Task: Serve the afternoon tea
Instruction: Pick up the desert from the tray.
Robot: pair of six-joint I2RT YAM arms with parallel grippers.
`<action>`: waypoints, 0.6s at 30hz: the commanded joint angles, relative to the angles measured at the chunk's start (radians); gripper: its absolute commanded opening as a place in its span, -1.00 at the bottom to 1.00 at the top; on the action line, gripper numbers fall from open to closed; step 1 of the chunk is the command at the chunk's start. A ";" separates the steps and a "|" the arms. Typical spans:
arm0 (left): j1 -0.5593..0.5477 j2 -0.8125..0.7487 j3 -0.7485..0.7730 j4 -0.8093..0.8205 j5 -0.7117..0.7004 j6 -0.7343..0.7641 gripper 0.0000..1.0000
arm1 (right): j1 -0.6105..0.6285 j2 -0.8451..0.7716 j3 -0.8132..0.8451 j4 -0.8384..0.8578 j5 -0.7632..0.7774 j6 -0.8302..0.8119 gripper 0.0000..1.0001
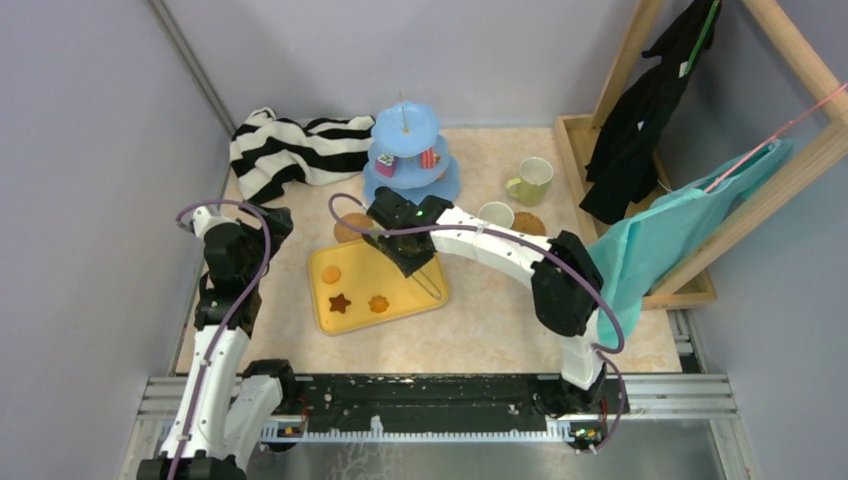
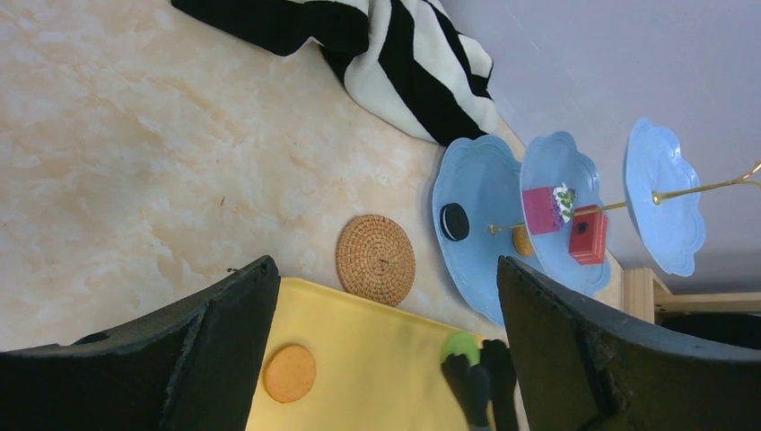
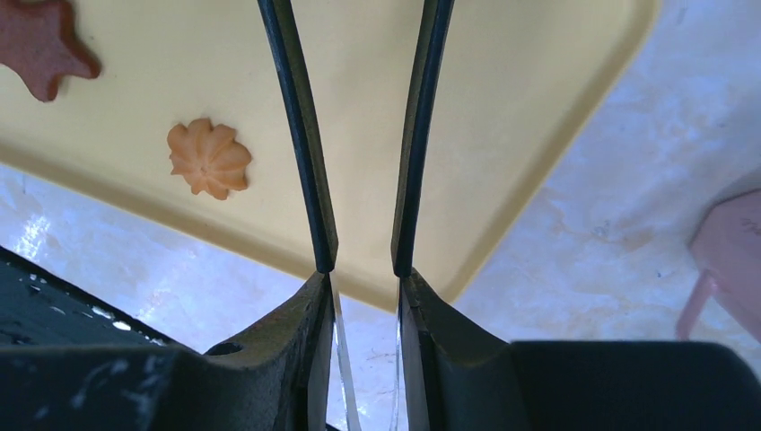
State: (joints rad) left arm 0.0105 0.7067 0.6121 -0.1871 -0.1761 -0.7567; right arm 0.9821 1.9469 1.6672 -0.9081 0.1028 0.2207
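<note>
Three cookies (image 1: 340, 301) on the yellow tray (image 1: 415, 300) — left fingers (image 2: 215, 350) wide apart beside it; my right fingers (image 3: 305, 135) above clamp a long, thin tool.

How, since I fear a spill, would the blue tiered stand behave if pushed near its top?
The stand is tall on one thin gold rod, so a high push would probably tip it. Its widest tier is lowest, which should help. The pink cake slice on the middle tier looks loose and might slide off.
</note>
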 commanded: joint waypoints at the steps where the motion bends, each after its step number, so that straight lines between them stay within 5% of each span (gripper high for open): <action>1: -0.005 0.002 0.019 0.000 -0.010 0.022 0.91 | -0.052 -0.102 0.009 0.040 0.000 0.015 -1.00; 18: -0.004 0.033 0.007 0.045 0.039 0.046 0.91 | -0.212 -0.060 0.006 0.072 -0.054 0.011 -1.00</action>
State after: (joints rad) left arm 0.0105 0.7376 0.6121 -0.1852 -0.1635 -0.7364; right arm 0.7937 1.8923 1.6600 -0.8944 0.0776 0.2283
